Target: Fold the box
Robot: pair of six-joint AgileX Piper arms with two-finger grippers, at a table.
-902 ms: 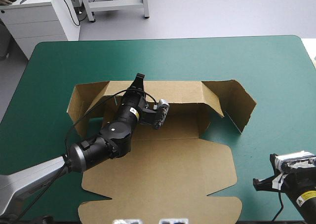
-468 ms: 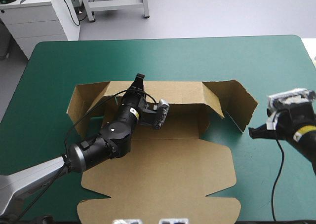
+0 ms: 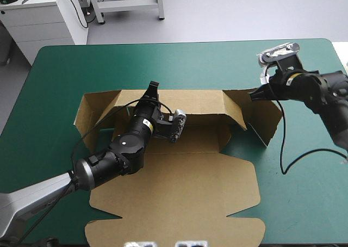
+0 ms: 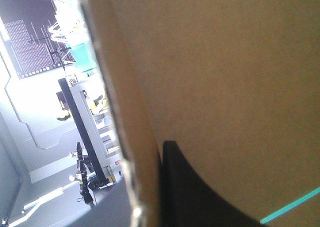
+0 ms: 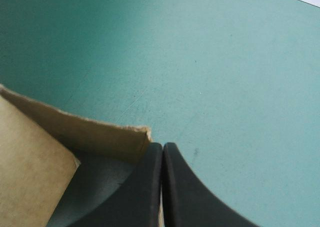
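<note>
As left end effector (image 3: pixel 154 86) grips one box (image 3: pixel 185 187), right end effector (image 3: pixel 253 94) pinched together

The left arm (image 3: pixel 109 162) is slanting in from the near left, its left gripper (image 3: pixel 154 86) pointing toward the far side and pinching a raised wall of the box (image 3: pixel 185 187). Only one black finger (image 4: pixel 192 192) is showing in its wrist view. The right arm (image 3: pixel 326 92) is coming in from the right, its right gripper (image 3: pixel 253 95) pointing left, both fingers (image 5: pixel 142 187) pressing together in a pointed arch and gripping nothing.
</note>
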